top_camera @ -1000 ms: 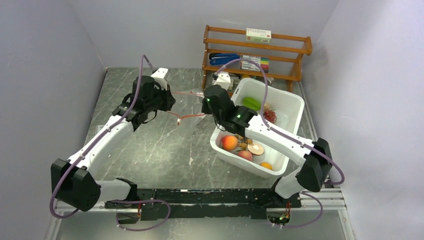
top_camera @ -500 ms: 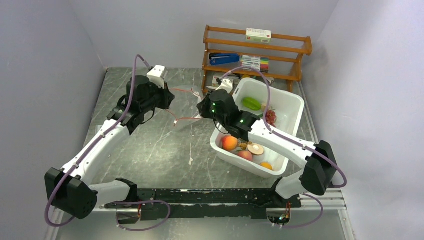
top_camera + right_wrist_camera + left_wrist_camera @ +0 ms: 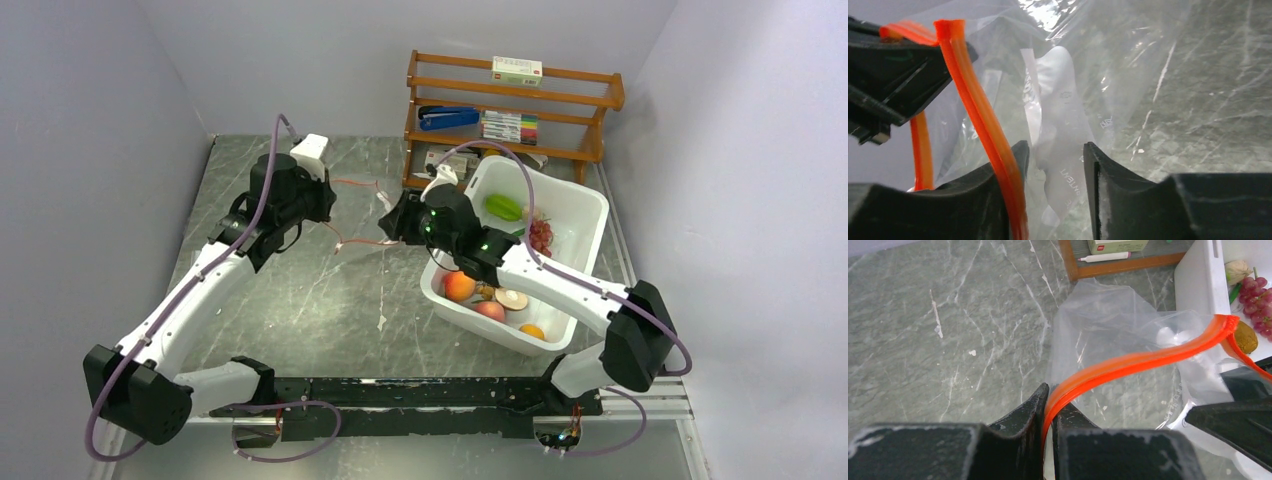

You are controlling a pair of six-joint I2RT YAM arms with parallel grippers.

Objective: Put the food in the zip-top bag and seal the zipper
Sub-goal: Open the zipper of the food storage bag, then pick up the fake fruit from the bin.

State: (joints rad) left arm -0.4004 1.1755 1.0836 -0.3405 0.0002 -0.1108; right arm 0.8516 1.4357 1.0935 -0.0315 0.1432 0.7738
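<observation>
The left gripper [image 3: 1049, 401] is squeezed tight on one end of the zipper [image 3: 1138, 360]. The right gripper [image 3: 1053, 152] has its two fingers [image 3: 1128, 200] apart. The orange strip runs down the inside of one finger and clear plastic fills the gap, but nothing is pinched. The zip-top bag [image 3: 1108, 315] stretches between the two grippers over the table [image 3: 923, 340], with its mouth open. From above it is almost too clear to see. The food sits in the white bin [image 3: 500, 328]. The red grape bunch [image 3: 1255, 290] and pale bulb [image 3: 1238, 270] are in view, and the right arm [image 3: 560, 285] hides part of the bin
</observation>
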